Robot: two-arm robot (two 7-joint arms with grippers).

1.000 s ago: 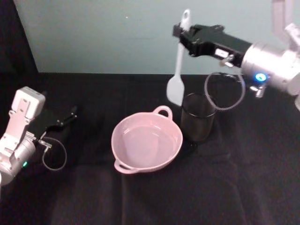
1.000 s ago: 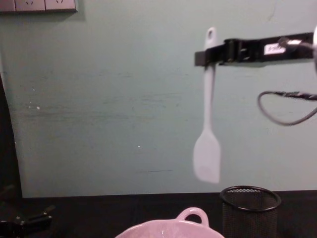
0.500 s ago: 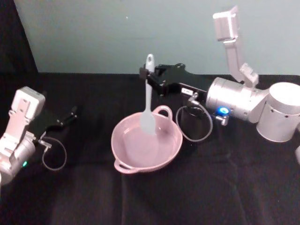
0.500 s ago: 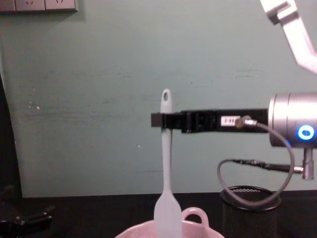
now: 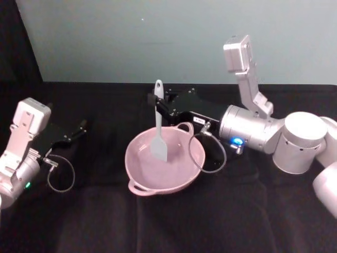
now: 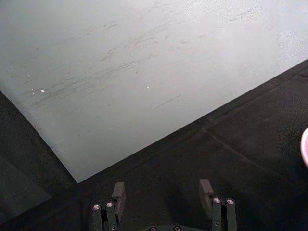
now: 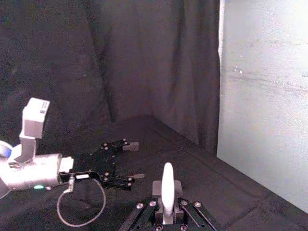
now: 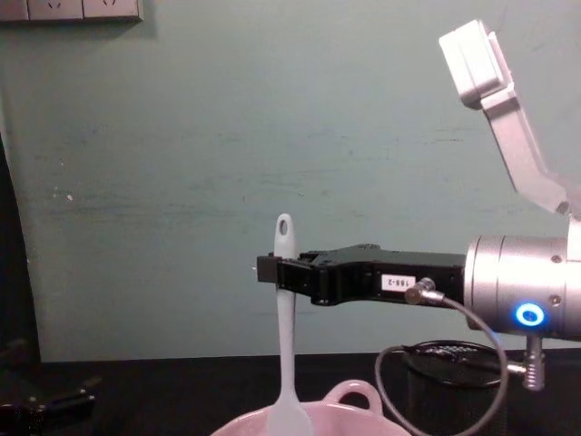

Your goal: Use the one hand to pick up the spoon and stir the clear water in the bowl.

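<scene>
1. Because stirring needs the head down, the right gripper point(image 5: 157, 101) clamps the spoon point(image 5: 158, 138) by its upper handle, upright, with the head inside the bowl point(image 5: 128, 159).
2. Left gripper point(image 5: 81, 129) sits parked far left, fingers apart.

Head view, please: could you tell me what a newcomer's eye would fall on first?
The right hand holds the white spoon upright by its handle, its flat head down inside the pink bowl at the centre. The left hand rests open, far off at the left.
</scene>
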